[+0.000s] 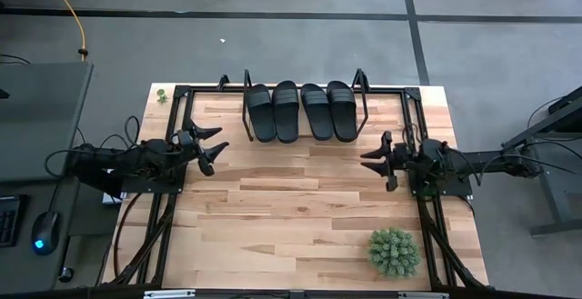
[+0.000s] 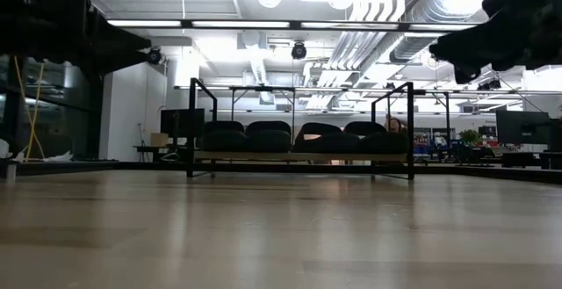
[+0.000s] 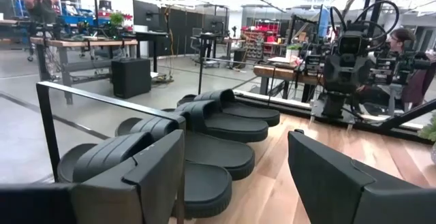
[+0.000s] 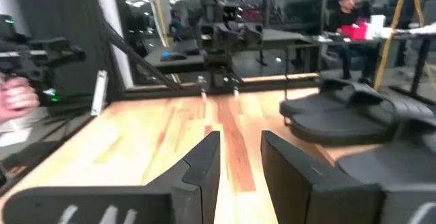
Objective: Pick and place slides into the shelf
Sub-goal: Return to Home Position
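Note:
Several black slides (image 1: 302,112) lie side by side on the shelf (image 2: 299,156) at the middle of the table's far edge, soles down on its light board, between black tube uprights. The left wrist view shows the slides (image 3: 225,125) in a row. My left gripper (image 1: 216,149) hovers open above the table, left of the shelf, pointing level toward the table's right. My right gripper (image 1: 371,160) hovers right of the shelf, pointing level toward the table's left. Its fingers (image 4: 204,163) stand a little apart with nothing between them.
A green potted plant (image 1: 393,251) stands near the table's near right corner. A small green object (image 1: 161,94) sits at the far left corner. Black frame rails (image 1: 145,235) run along both side edges. Bare wood (image 1: 291,208) lies between the arms. People sit beyond the table (image 4: 347,9).

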